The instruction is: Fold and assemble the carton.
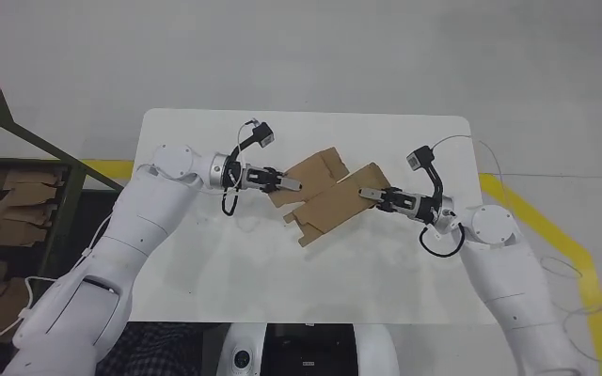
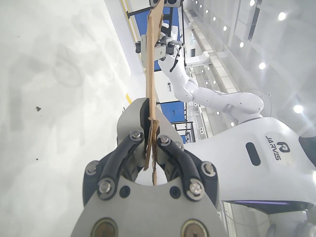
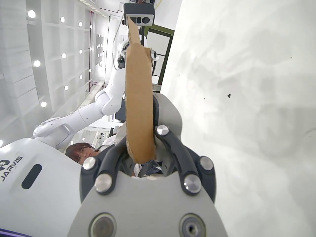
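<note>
— Who has hold of what?
— The left gripper (image 1: 285, 183) is clamped on the left end of the flattened cardboard carton (image 1: 329, 193), which sits level over the middle of the white tabletop (image 1: 188, 273).
— And on the right?
— The right gripper (image 1: 369, 194) pinches the carton's opposite edge, facing its partner.

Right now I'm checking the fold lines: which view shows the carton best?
Top view: the carton shows its whole outline, held between left hand and right hand. Both wrist views catch it nearly edge-on.
</note>
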`<control>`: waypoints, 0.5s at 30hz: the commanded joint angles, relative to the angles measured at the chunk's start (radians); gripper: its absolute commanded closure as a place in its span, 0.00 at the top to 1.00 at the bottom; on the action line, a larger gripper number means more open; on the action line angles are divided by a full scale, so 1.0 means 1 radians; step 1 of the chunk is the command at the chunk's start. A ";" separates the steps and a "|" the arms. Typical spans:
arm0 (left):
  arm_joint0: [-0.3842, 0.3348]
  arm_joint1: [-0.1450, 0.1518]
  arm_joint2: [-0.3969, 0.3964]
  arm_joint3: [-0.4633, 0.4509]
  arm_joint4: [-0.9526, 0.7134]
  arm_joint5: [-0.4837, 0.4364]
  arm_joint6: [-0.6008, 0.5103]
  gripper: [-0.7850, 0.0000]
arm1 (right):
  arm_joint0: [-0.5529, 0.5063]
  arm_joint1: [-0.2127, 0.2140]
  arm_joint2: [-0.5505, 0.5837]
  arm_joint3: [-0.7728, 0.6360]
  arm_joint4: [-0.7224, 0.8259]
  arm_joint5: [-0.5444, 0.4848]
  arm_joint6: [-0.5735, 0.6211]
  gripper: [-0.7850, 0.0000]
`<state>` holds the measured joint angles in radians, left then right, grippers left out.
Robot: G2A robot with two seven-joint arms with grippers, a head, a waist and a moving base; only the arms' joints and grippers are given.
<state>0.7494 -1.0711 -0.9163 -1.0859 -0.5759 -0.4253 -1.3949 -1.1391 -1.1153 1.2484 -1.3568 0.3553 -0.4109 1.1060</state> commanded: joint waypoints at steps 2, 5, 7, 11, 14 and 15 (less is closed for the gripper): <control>0.003 -0.002 -0.003 0.000 -0.048 0.015 -0.015 1.00 | -0.003 0.001 0.003 0.000 0.025 0.003 0.002 0.00; 0.004 -0.003 -0.015 0.017 -0.083 0.015 -0.015 1.00 | -0.009 0.002 0.010 0.002 0.053 0.016 -0.014 0.00; 0.010 -0.003 -0.026 0.028 -0.113 0.010 -0.010 1.00 | -0.016 0.002 0.017 0.001 0.071 0.027 -0.029 0.00; 0.026 -0.002 -0.052 0.047 -0.168 0.001 -0.001 1.00 | -0.037 0.003 0.030 -0.006 0.093 0.045 -0.073 0.00; 0.036 -0.003 -0.062 0.061 -0.191 0.000 0.000 1.00 | -0.061 0.005 0.044 -0.022 0.093 0.050 -0.121 0.00; 0.037 -0.004 -0.063 0.063 -0.195 0.001 0.000 1.00 | -0.071 0.006 0.048 -0.032 0.085 0.048 -0.138 0.00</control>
<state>0.7848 -1.0741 -0.9780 -1.0258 -0.7665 -0.4254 -1.3946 -1.2009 -1.1102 1.2927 -1.3804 0.4476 -0.3607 0.9850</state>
